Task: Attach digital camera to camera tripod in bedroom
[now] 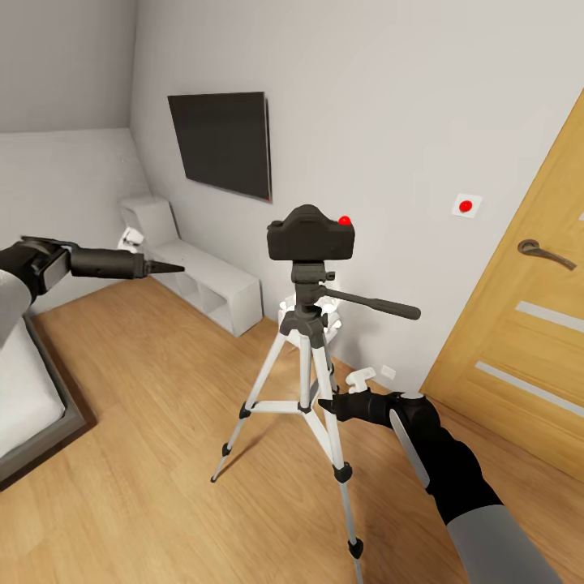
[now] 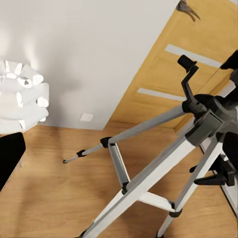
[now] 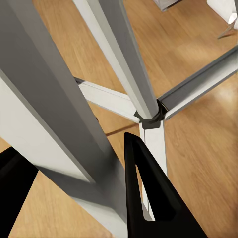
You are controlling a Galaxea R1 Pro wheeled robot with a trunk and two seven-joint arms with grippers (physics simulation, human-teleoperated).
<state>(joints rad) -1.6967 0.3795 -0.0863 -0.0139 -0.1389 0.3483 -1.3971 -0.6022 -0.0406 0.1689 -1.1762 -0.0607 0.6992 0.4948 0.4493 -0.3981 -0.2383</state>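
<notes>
The black digital camera (image 1: 311, 235), red dot on top, sits on the pan head of the camera tripod (image 1: 306, 357), which stands on the wood floor in the middle of the room. The long black handle (image 1: 377, 305) sticks out to the right. My right gripper (image 1: 326, 404) is low down at the tripod's right leg. In the right wrist view the grey leg (image 3: 64, 124) runs between its two black fingers (image 3: 148, 198), which press on both sides. Far to the left, my left gripper (image 1: 166, 268) hovers at camera height, apart from the tripod and empty. Its wrist view looks at the tripod legs (image 2: 148, 168).
A wall TV (image 1: 221, 144) hangs above white cube shelves (image 1: 212, 285) at the back left. The wooden door (image 1: 527, 324) is on the right, with a white wall plate (image 1: 465, 205) beside it. The bed edge (image 1: 24, 389) lies at the left. A ball-cluster lamp (image 2: 22, 96) stands behind the tripod.
</notes>
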